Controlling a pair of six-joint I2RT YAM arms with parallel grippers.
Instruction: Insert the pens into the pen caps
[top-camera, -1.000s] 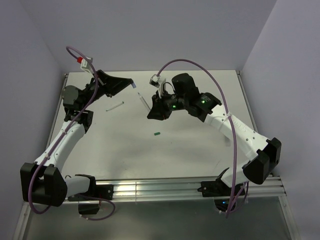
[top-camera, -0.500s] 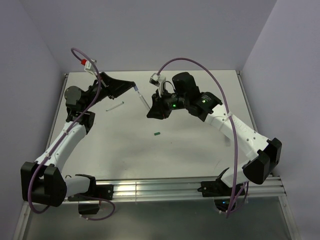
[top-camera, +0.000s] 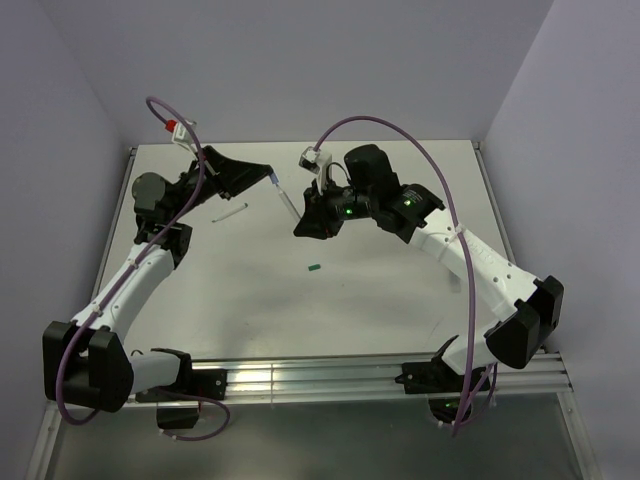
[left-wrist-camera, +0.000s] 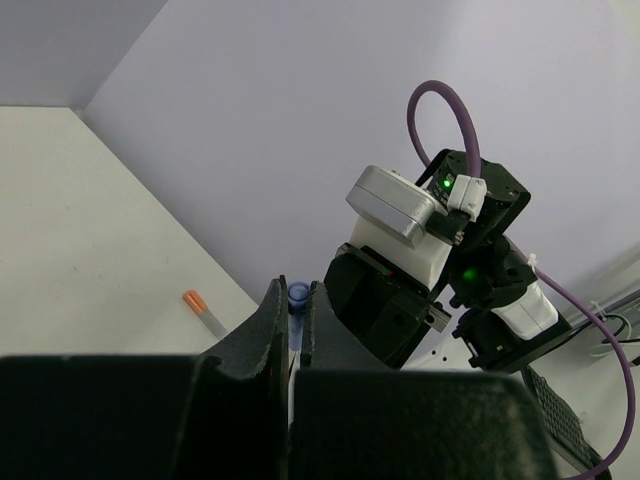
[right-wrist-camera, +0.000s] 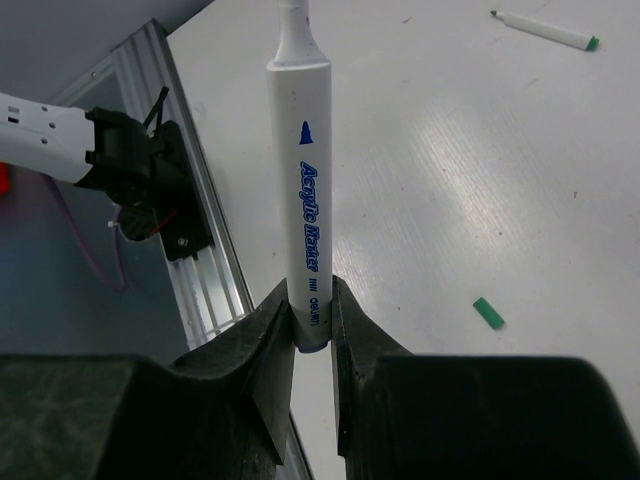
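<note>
Now: right tool (right-wrist-camera: 310, 330) clamped on tail of stiff, light, likely slick white plastic marker pen (right-wrist-camera: 303, 170); left tool (left-wrist-camera: 295, 312) pinched shut on tiny blue plastic cap (left-wrist-camera: 298, 293).

White pen (right-wrist-camera: 303, 200), blue lettering; blue cap (left-wrist-camera: 298, 294); green cap (right-wrist-camera: 489, 313); orange-tipped pen (left-wrist-camera: 203, 310); purple cable (left-wrist-camera: 441, 88).

Table (top-camera: 380, 320) front open; green cap (top-camera: 314, 267) mid-table, loose pen (top-camera: 230, 213) left-rear.
</note>
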